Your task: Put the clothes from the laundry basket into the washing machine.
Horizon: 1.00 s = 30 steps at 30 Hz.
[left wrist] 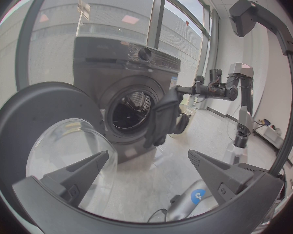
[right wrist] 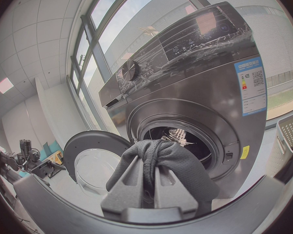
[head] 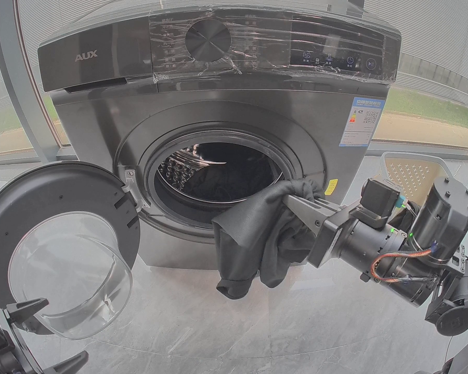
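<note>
Garment held at the drum mouth.
The right gripper (head: pixel 288 199) clenched a dark garment (head: pixel 252 240) before the washer (head: pixel 218 105), whose door (head: pixel 62 219) stood wide at left for access; the left gripper (left wrist: pixel 146 152) was spread, empty.

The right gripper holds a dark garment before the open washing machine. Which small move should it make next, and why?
Probably carry it forward and toward the robot's left, into the drum opening: the right gripper is shut on the dark garment at the opening's right rim, most cloth hangs outside below it, and the door stands open.
</note>
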### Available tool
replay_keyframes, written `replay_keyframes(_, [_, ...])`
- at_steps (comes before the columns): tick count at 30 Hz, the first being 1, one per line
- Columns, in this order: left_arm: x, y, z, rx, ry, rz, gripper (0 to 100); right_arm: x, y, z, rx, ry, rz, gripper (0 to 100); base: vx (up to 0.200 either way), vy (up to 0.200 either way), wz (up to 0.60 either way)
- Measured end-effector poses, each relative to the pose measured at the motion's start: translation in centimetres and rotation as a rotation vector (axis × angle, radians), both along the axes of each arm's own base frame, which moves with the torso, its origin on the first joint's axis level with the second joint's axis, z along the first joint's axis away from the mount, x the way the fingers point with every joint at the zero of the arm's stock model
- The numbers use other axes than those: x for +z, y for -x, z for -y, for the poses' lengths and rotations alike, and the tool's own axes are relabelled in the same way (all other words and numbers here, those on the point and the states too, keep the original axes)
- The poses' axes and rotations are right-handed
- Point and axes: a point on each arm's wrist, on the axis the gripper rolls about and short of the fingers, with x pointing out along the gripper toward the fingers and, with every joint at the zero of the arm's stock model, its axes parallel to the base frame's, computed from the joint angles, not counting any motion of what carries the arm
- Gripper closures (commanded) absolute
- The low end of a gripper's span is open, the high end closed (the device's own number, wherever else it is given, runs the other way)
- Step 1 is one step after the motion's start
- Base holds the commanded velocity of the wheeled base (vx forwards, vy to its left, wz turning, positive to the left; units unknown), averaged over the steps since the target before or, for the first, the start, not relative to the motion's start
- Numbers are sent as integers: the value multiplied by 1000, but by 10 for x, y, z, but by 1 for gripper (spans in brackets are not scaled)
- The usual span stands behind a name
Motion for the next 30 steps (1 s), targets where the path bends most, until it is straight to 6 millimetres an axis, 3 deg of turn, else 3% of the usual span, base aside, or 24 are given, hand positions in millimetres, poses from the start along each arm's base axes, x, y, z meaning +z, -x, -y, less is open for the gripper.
replay_keyframes(6, [4, -32, 7, -135, -23, -113, 0, 2, -8, -12, 16, -32, 4, 100, 0, 0, 0])
replay_keyframes(14, [2, -81, 31, -269, -66, -220, 0, 3, -14, -22, 27, -53, 6, 100, 0, 0, 0])
replay_keyframes(30, [-23, -168, 89, -288, -122, -234, 0, 5, -23, -28, 13, -67, 9, 100, 0, 0, 0])
